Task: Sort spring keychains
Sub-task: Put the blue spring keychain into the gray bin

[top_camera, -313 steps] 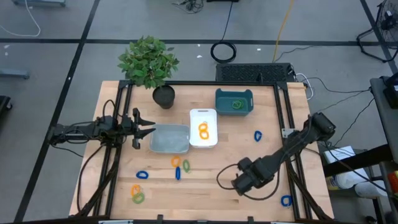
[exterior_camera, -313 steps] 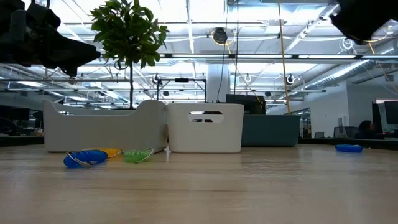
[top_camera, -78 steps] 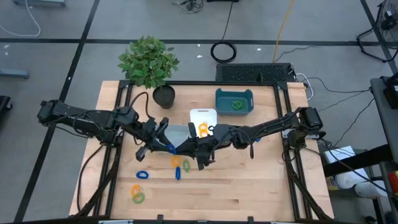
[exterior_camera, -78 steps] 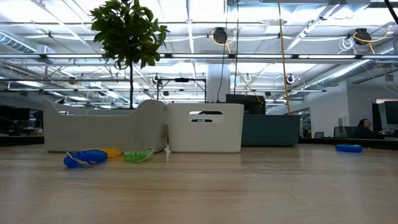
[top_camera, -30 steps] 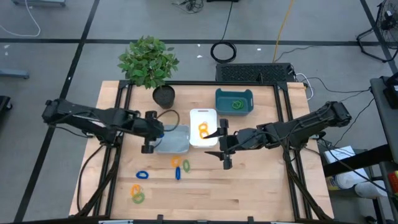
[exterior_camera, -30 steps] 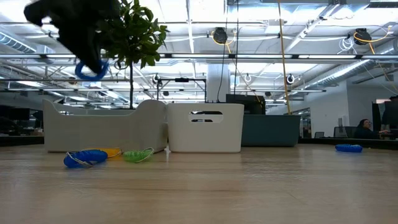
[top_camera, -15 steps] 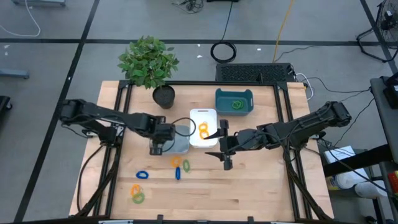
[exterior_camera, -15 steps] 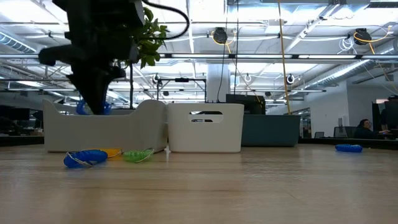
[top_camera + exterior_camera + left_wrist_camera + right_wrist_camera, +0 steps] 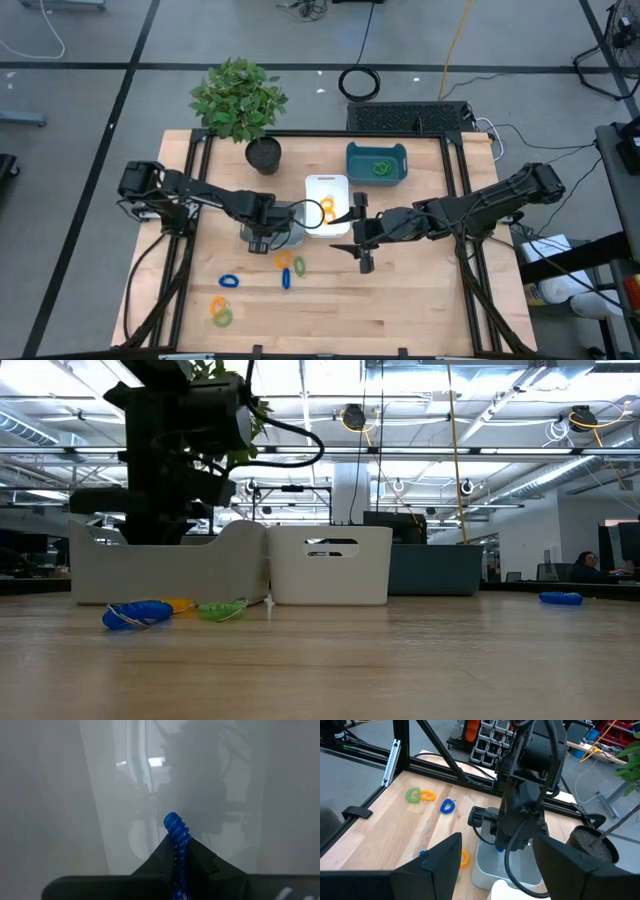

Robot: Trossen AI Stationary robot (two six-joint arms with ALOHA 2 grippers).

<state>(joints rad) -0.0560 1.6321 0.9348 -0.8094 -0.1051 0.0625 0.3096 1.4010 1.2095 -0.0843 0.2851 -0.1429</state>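
The left pincer [image 9: 262, 238], pinched tight on a small blue coiled plastic spring keychain [image 9: 177, 836], hangs it down inside the pale grey rectangular plastic tray [image 9: 293, 236] (release remains), while the right pincer [image 9: 361, 233] waits spread beside the white tray [image 9: 322, 184].

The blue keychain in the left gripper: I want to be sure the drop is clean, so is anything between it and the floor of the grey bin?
Nothing visible. The left gripper holds the blue keychain pinched, and only bare floor of the grey bin shows past it.
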